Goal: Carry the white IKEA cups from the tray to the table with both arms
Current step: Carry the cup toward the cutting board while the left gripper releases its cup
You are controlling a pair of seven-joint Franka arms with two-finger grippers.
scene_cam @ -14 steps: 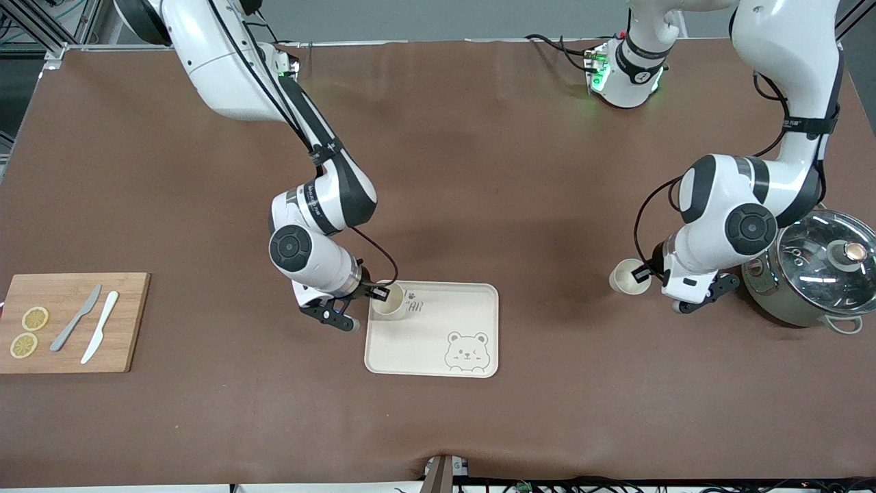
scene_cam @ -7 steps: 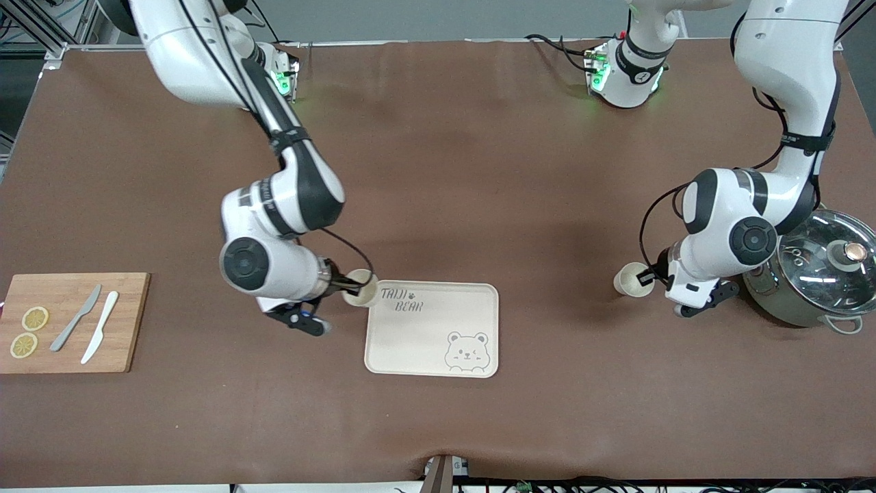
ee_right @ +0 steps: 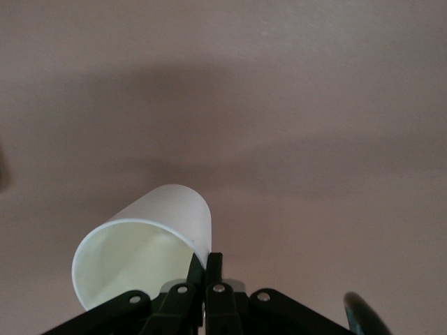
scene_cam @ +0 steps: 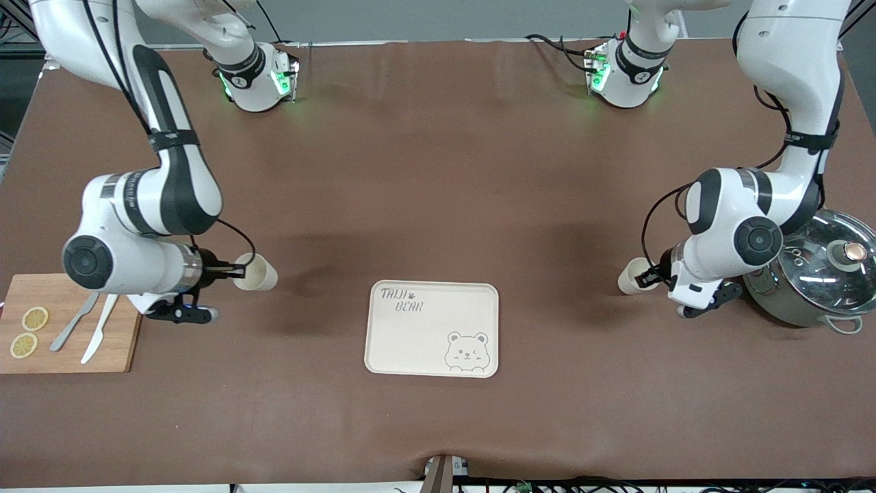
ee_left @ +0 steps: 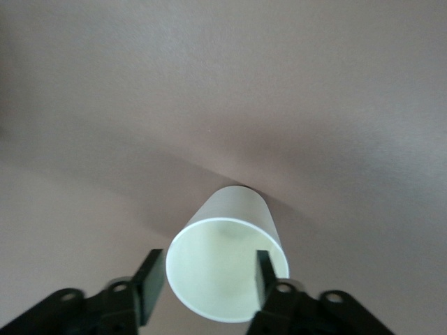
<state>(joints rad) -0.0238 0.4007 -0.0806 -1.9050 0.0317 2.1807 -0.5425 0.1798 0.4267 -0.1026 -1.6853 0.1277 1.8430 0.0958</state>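
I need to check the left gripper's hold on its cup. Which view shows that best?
The left wrist view: the left gripper has one finger inside the white cup and one outside, apart from the wall. The front view shows that cup half hidden by the arm. The right wrist view shows neither.

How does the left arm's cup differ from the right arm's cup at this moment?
The left arm's cup stands on the table beside the pot; the right arm's cup hangs tilted over the table beside the cutting board. The left gripper is open astride its cup's rim; the right gripper is shut on its cup's rim. Both are plain white tumblers.
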